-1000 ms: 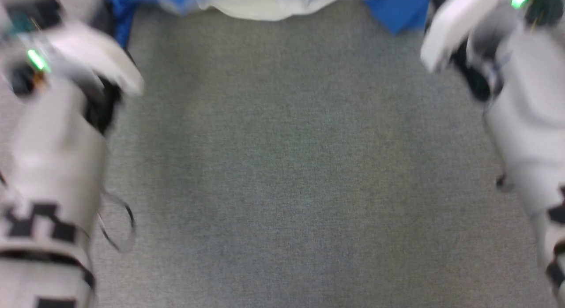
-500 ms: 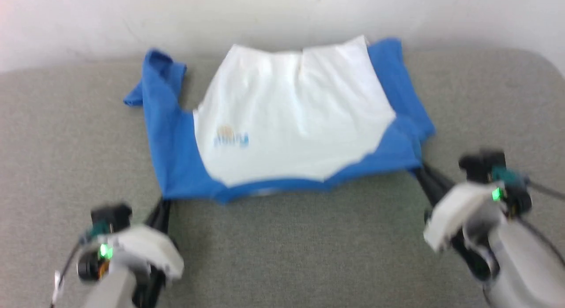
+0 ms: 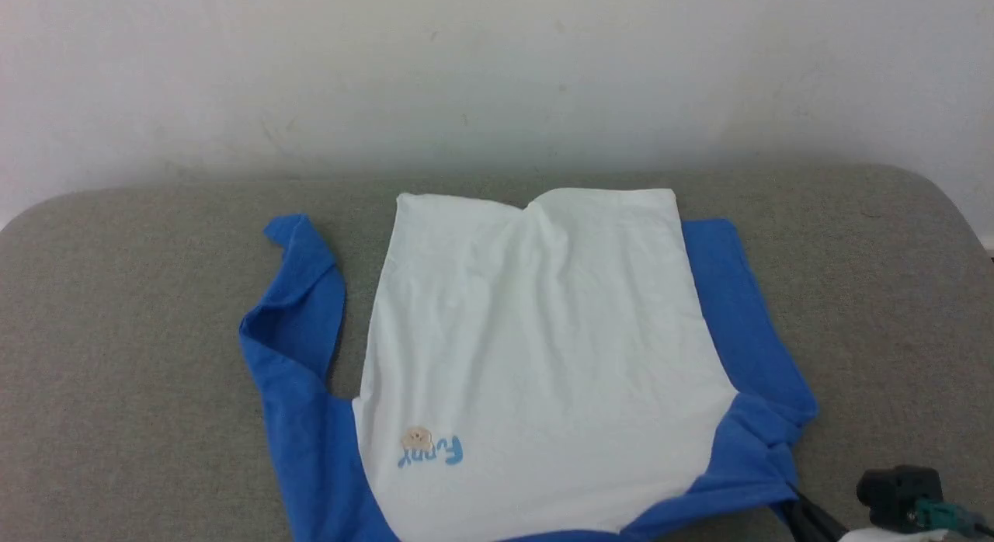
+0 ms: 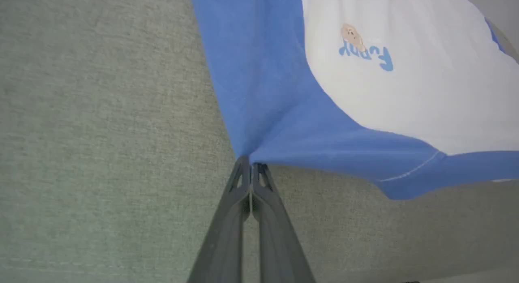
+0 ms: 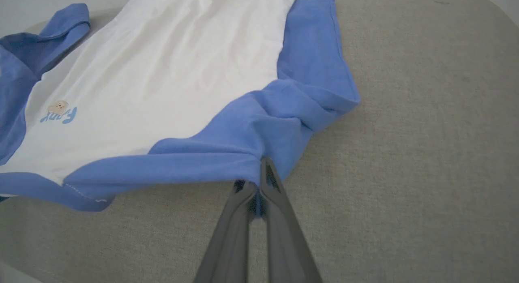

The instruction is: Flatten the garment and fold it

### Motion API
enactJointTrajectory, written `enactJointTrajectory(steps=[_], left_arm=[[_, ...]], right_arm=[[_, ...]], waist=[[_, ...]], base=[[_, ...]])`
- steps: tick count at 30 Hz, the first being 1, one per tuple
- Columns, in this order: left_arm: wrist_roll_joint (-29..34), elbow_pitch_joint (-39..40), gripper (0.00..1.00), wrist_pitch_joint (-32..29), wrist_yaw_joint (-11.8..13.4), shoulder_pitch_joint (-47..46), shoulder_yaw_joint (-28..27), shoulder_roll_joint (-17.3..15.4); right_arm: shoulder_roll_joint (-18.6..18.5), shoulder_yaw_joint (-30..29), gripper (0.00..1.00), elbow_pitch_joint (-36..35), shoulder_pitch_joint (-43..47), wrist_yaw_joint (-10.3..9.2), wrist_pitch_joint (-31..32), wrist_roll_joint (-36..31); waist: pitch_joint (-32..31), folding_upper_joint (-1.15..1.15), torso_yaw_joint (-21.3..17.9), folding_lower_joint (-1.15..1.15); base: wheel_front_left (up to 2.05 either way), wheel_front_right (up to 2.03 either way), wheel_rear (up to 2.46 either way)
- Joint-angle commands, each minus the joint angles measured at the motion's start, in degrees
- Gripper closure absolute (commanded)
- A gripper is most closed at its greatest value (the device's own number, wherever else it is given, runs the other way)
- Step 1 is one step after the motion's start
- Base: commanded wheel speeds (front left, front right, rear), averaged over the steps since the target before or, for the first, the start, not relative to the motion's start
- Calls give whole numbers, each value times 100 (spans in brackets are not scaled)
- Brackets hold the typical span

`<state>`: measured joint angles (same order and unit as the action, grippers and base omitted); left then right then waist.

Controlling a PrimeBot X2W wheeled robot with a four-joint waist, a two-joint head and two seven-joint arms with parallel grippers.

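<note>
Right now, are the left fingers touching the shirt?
Touching. In the left wrist view, the left fingers are pinched shut on the shirt at its blue corner.

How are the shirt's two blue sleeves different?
The left sleeve bends away from the white body, with grey surface showing between, and its end curls over. The right sleeve lies straight against the white body, its end flat. Both are bright blue.

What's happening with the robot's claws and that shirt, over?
Left gripper shut on near blue corner of soft white-bodied, blue-sleeved shirt. Right gripper shut on other near corner. Shirt mostly flat on grey fabric surface; left sleeve crumpled.
</note>
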<state>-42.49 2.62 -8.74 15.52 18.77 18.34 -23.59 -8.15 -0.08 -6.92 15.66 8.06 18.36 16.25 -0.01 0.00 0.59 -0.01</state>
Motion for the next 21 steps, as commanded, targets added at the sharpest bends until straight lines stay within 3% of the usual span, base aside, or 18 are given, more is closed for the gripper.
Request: enactJointTrajectory(steps=[1,5,9,10,11,12,13,14,18,21], left_arm=[[-49,13,100,-71,158,149,-78,-108],[-235,245,100,-470,304,536,17,-131],[-315,266,100,-551,280,574,54,-111],[-325,251,100,-560,243,540,86,-91],[-366,238,100,-562,185,492,116,-40],[-420,209,90,-575,105,440,151,7],[-414,167,51,-573,45,381,187,16],[-412,136,0,-532,-2,317,195,41],[-413,208,0,-261,-100,90,66,113],[-319,425,0,-190,-134,-8,-12,-31]], right_arm=[[-22,-163,100,-51,90,-57,32,-87],[127,-226,100,-24,462,-57,199,-262],[228,-185,100,103,607,-57,253,-338],[244,-143,98,158,605,-57,262,-340],[247,-86,84,222,596,-57,280,-351],[247,-21,51,280,579,-57,286,-332],[235,54,0,302,544,-57,249,-305],[217,105,0,281,499,-57,165,-283],[223,75,0,11,444,-57,-352,-214],[328,-104,0,-342,483,-57,-765,-162]], waist=[[-28,0,25,1],[-22,0,35,1],[33,0,44,1],[50,0,38,1],[67,0,38,1],[81,0,41,1],[89,0,43,1],[97,0,44,1],[71,0,100,1],[35,0,127,1]], base=[[0,0,0],[0,0,0],[0,0,0],[0,0,0],[0,0,0],[0,0,0],[0,0,0],[0,0,0],[0,0,0],[0,0,0]])
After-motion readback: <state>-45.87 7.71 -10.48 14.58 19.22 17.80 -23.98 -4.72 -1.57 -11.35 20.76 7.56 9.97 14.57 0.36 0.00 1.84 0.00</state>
